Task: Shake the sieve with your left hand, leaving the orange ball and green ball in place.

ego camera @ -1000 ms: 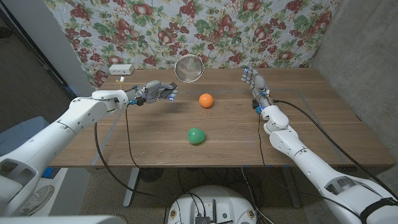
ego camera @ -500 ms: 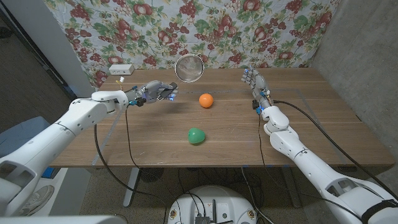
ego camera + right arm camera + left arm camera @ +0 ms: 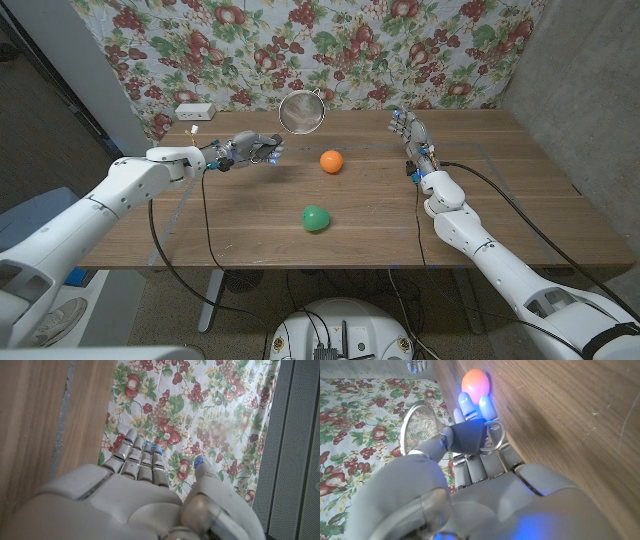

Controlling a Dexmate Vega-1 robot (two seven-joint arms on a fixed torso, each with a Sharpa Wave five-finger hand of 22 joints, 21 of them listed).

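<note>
Head view: the left hand (image 3: 245, 149) grips the sieve (image 3: 301, 110) by its handle, raised near the surface's (image 3: 250, 220) far edge; a wide swing could knock the orange ball (image 3: 331, 161), while the green ball (image 3: 316, 217) lies well apart. Right hand (image 3: 411, 135) stands released. Left wrist view: fingers (image 3: 470, 405) clenched around the handle, so slipping seems the risk
</note>
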